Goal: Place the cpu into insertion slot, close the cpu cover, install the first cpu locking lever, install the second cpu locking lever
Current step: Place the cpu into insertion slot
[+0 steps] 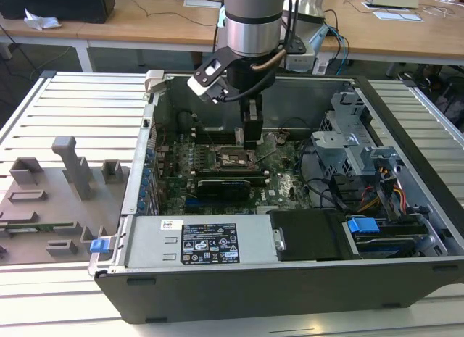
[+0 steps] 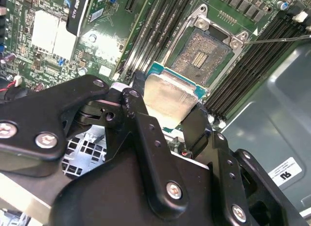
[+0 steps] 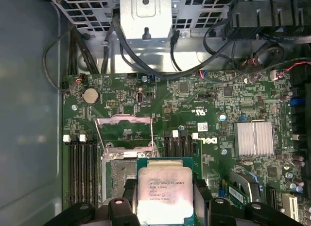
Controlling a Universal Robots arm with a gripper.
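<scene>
The cpu, a flat square chip with a pale silver-grey lid on a green edge, is clamped between the fingers of the tool. It hangs just beside the insertion slot, covering one edge of it in both wrist views. The slot lies bare: a dark contact field inside a silvery rim. The cpu cover, a thin silvery windowed frame, is swung open. A thin wire lever runs out from one corner of the slot's rim.
</scene>
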